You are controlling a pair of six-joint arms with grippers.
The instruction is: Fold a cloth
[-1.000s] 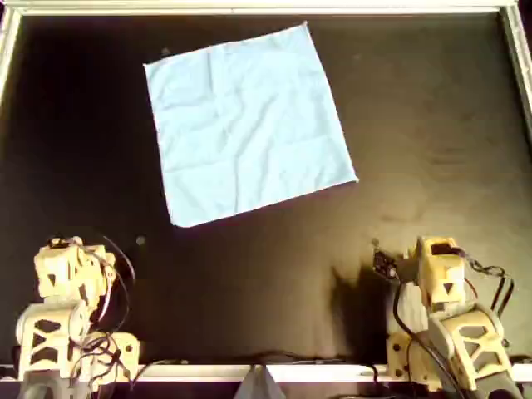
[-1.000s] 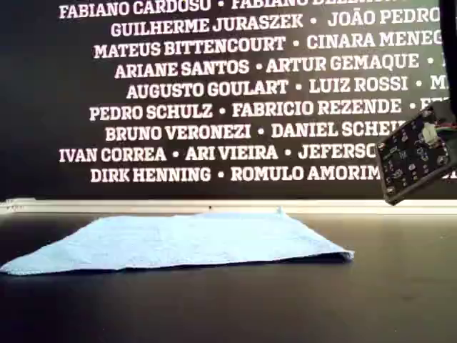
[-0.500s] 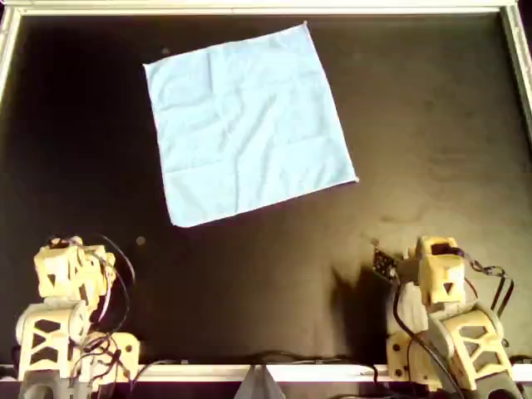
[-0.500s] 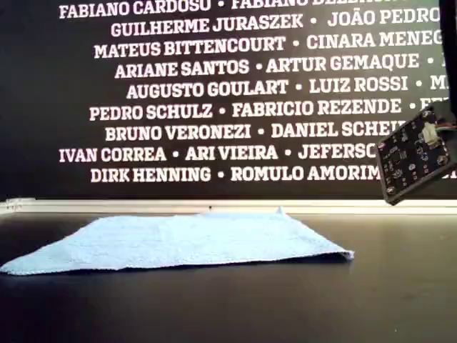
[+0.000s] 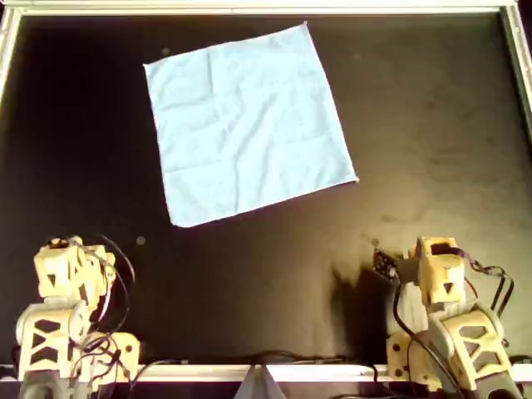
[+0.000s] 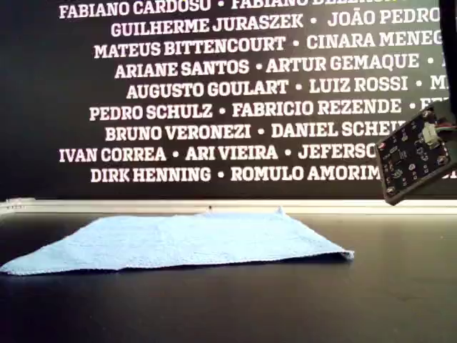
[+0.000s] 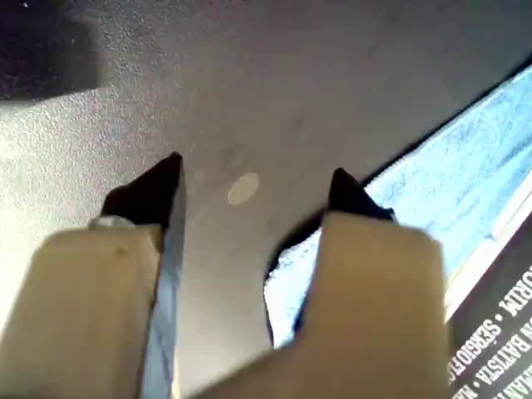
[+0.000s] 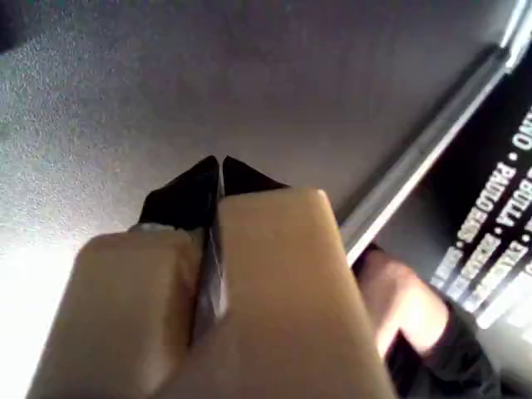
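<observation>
The light-blue cloth (image 5: 248,125) lies spread flat and slightly rotated on the black table, in the far middle-left of the overhead view. It appears as a low flat sheet (image 6: 193,239) in the exterior view. My left gripper (image 7: 255,170) is open and empty above the bare table, with a corner of the cloth (image 7: 465,174) beyond its fingers. My right gripper (image 8: 220,160) is shut on nothing over bare table. The left arm (image 5: 71,283) sits folded at the overhead view's bottom left and the right arm (image 5: 440,287) at its bottom right, both well short of the cloth.
A pale rail (image 5: 266,8) frames the table's far edge and sides. A small pale spot (image 5: 140,241) marks the table near the left arm. A dark circuit board (image 6: 415,157) hangs at the exterior view's right. A black wall with white names (image 6: 214,86) stands behind.
The circuit board at the exterior view's right has tilted very slightly. The cloth and both arms stay where they were.
</observation>
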